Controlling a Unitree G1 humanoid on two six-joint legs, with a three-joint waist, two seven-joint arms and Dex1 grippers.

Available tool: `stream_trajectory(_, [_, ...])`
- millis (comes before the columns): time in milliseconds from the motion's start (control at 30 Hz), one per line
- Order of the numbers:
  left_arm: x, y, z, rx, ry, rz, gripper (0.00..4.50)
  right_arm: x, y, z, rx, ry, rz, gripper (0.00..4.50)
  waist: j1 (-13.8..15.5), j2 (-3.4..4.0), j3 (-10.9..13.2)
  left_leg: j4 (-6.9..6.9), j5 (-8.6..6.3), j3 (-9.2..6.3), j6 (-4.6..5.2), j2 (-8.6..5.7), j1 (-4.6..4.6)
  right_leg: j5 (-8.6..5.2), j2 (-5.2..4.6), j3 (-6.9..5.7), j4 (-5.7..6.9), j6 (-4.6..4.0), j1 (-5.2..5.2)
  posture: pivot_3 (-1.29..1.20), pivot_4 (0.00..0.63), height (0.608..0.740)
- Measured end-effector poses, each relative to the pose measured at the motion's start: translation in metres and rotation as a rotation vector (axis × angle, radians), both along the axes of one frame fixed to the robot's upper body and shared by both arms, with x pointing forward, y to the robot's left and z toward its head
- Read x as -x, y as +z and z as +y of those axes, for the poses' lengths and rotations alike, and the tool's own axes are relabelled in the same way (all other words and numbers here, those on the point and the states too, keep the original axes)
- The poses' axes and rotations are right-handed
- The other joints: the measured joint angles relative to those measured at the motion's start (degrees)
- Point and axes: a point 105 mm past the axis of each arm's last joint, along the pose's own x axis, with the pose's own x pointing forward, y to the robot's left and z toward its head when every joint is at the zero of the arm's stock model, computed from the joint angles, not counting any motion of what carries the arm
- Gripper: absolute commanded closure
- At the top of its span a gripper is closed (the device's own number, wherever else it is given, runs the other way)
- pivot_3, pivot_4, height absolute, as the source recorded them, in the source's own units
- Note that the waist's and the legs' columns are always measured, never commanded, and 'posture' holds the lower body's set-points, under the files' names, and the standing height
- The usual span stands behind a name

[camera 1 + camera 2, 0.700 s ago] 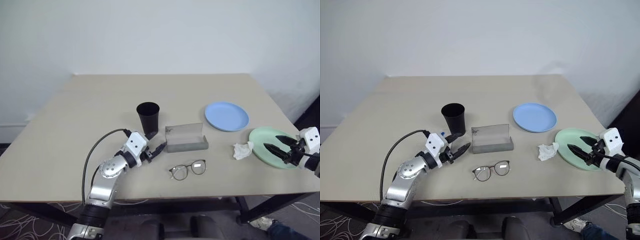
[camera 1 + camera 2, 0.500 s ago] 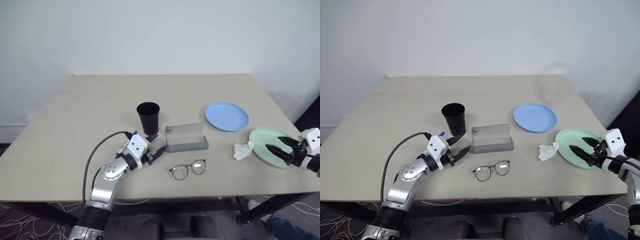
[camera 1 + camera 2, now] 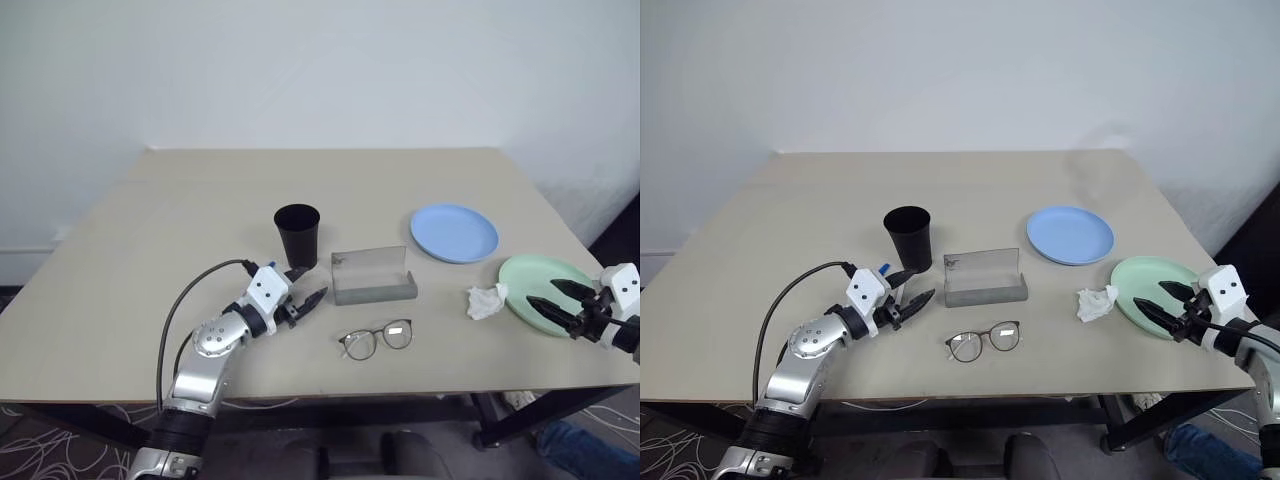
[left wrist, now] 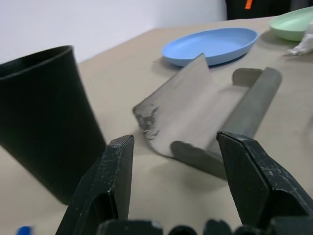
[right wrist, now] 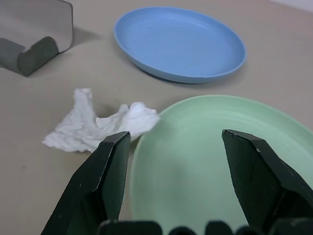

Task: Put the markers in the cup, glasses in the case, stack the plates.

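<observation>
left tool [image 3: 308, 302] spread and empty beside the cup [image 3: 297, 236]; right tool [image 3: 562, 305] spread over the mint plate [image 3: 540, 285]; glasses [image 3: 377, 338] lie outside the open case [image 3: 372, 276]; blue plate [image 3: 453, 232] sits apart, so stacking and casing remain; a marker's blue end shows by the left tool.

Head pair looks down over the whole surface [image 3: 200, 200]; both low wrist cameras share the case [image 4: 210, 122].

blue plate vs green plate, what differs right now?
Colour: the blue plate is light blue, the green plate mint. Place: the blue plate sits farther back, the green plate near the table's front right edge. Surroundings: the blue plate stands clear; the green plate has a crumpled tissue at its rim and the open right hand over it. Both are round, shallow, unstacked.
</observation>
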Motion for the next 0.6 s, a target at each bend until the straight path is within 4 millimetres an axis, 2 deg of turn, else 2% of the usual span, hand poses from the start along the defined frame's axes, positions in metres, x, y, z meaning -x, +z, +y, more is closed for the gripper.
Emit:
stream_trajectory(133, [0.001, -0.002, -0.001, 0.007, -0.009, 0.01, 1.69, 0.005, -0.007, 0.006, -0.012, -0.009, 0.024, 1.24, 0.0, 0.02, 0.0, 0.0, 0.0, 0.0, 0.0, -0.01, -0.04, 0.0, -0.03, 0.02, 0.0, 0.0, -0.05, 0.0, 0.0, 0.733])
stream_trajectory(333, [-0.001, -0.005, -0.002, 0.03, -0.002, 0.019, 1.69, 0.005, 0.005, 0.018, 0.0, 0.019, 0.002, 1.24, 0.0, 0.01, 0.0, 0.0, 0.0, 0.01, -0.01, 0.03, 0.0, 0.0, -0.01, -0.03, 0.0, 0.0, -0.01, 0.0, 0.0, 0.733])
stream_trajectory(600, [-0.006, 0.0, -0.009, 0.058, 0.002, -0.001, 1.69, 0.012, -0.001, 0.013, 0.054, 0.03, 0.073, 1.24, 0.0, 0.01, 0.0, 0.0, 0.0, 0.01, -0.01, -0.01, -0.02, 0.0, -0.02, -0.01, -0.01, 0.0, -0.03, 0.0, 0.0, 0.733])
